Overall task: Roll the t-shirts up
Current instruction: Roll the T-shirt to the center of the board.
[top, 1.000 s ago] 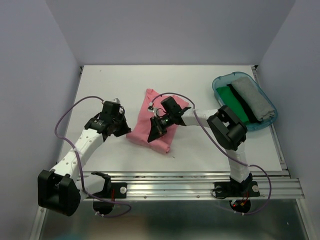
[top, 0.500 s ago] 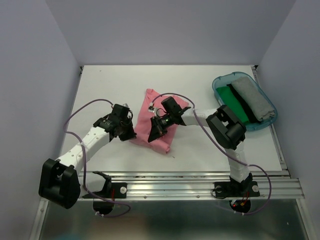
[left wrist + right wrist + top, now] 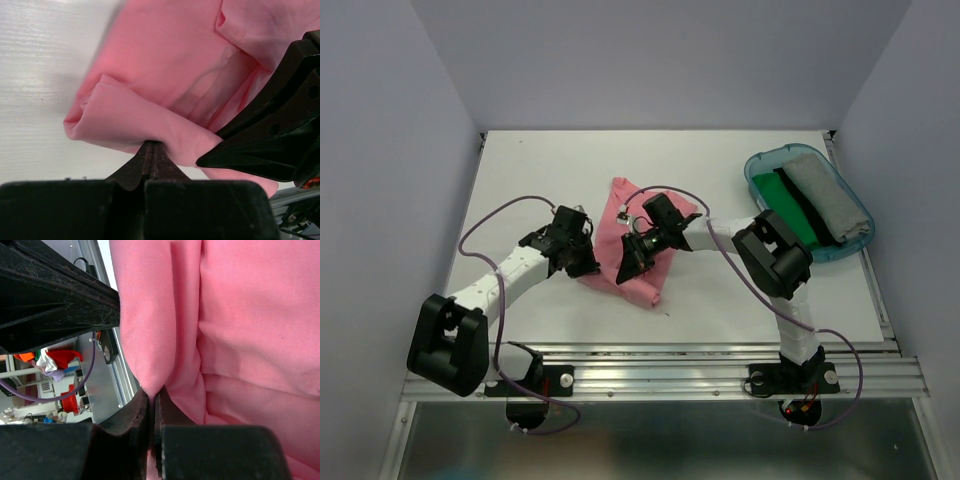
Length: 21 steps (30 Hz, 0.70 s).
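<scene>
The salmon-pink t-shirt lies partly folded in the middle of the white table. My left gripper is at the shirt's left near edge; in the left wrist view its jaws are closed, pinching a rolled fold of pink cloth. My right gripper is over the shirt's middle, shut on a pinched ridge of the pink shirt. The right gripper's black fingers show in the left wrist view, close beside the left one. A grey t-shirt and a green t-shirt lie in the tub.
A teal see-through plastic tub stands at the table's right back. Purple cables loop from both arms. The metal rail runs along the near edge. Grey walls enclose the table on three sides.
My left gripper has moved right and down, shut on a fold at the shirt's left near edge. The right gripper has stayed on the shirt.
</scene>
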### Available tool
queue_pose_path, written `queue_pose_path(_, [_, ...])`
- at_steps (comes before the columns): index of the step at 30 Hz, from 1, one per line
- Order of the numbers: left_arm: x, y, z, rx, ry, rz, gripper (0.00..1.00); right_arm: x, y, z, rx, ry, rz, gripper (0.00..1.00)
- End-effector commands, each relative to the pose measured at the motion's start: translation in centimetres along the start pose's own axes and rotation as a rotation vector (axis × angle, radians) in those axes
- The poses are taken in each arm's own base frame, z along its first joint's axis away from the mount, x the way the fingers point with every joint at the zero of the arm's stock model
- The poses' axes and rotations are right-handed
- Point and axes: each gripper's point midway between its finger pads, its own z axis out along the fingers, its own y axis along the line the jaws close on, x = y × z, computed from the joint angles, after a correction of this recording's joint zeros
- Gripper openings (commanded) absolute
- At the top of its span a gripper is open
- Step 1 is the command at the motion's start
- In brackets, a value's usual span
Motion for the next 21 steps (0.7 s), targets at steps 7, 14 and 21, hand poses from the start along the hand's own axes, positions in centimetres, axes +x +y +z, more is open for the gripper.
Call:
queue_pose_path(7, [-1.2, -0.6, 1.4, 0.01, -0.033, 0.017, 0.0, -2.1, 1.2, -0.8, -0.005, -0.054, -0.066, 0.2])
queue_pose_path(14, [-1.8, -1.0, 2.5, 0.017, -0.045, 0.013, 0.0, -3.0, 2.6, -2.5, 0.035, -0.113, -0.095, 0.65])
queue_pose_path(21, [-2.6, -1.3, 2.8, 0.016, -0.056, 0.021, 0.0, -2.5, 3.5, -4.3, 0.122, -0.156, -0.119, 0.79])
